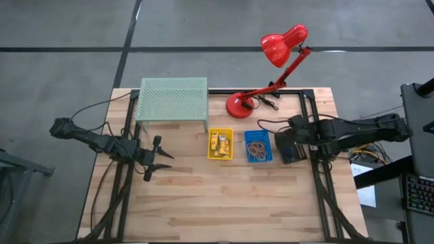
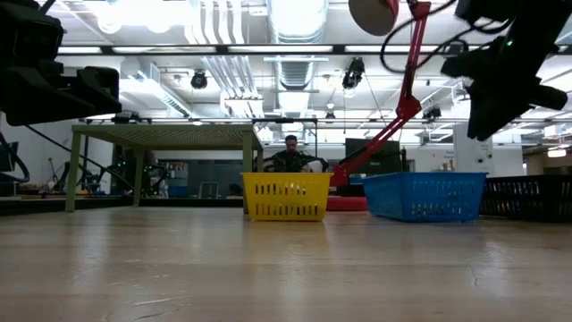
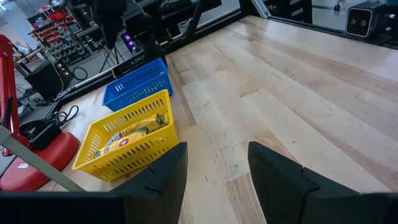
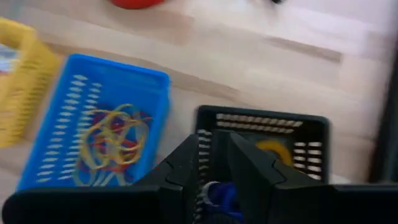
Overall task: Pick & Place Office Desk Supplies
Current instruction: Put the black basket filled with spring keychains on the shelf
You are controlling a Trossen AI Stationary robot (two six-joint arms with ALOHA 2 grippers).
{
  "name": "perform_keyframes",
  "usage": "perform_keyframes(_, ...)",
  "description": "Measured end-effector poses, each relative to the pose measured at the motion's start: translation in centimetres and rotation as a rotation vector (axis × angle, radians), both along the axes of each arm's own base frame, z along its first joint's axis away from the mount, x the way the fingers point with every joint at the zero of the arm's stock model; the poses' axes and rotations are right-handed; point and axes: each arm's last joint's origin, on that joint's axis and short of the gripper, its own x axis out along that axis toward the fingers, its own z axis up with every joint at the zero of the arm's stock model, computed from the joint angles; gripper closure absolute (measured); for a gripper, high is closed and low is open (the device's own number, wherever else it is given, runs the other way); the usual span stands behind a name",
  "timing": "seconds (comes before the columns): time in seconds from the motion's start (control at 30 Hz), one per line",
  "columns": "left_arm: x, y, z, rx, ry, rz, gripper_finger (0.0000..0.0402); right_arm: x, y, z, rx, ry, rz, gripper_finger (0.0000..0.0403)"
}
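the right end effector [image 4: 213, 163] hangs over the black basket [image 4: 264, 134] at the right side of the table [image 1: 224, 196], its fingers [image 4: 249, 168] a narrow gap apart; a small blue thing sits just at their tips, but whether they clamp it cannot be told. a yellow ring [image 4: 273, 148] lies inside that black basket. just beside it stands the blue basket [image 1: 258, 146], which holds a tangle of yellow and red rubber bands [image 4: 115, 140]. next in the row is the yellow basket [image 1: 220, 144], with yellow packets [image 3: 134, 130] lying in it. the left end effector [image 1: 159, 159] hovers over bare wood at the left side of the table, well apart from the baskets, its fingers [image 3: 286, 177] spread apart and holding nothing. a pale green mesh shelf [image 1: 172, 99] stands at the back left, and a red desk lamp [image 1: 271, 61] at the back, behind the baskets. in the low view a person [image 2: 290, 157] sits in the room beyond.
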Motion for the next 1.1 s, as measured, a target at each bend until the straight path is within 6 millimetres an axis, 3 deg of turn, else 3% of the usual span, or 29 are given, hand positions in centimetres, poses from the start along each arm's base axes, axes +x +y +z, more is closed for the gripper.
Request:
perform_keyframes(0.37,0.0,0.0,0.0,0.000,0.000,0.000,0.0229,0.9,-2.9,-0.9,0.157,0.067,-0.001,0.0308)
perform_keyframes(0.53,0.0,0.0,0.0,0.000,0.000,-0.001,0.0229,1.7,-3.0,-1.6,0.248,0.095,0.002,0.0300)
perform_keyframes(0.9,0.0,0.0,0.0,0.000,0.000,-0.001,0.0229,3.7,-3.3,-4.1,0.295,0.216,0.004,0.0264)
perform_keyframes(1.1,0.0,0.0,0.0,0.000,0.000,0.000,0.0229,4.0,-3.4,-4.5,0.297,0.245,0.015,0.0252)
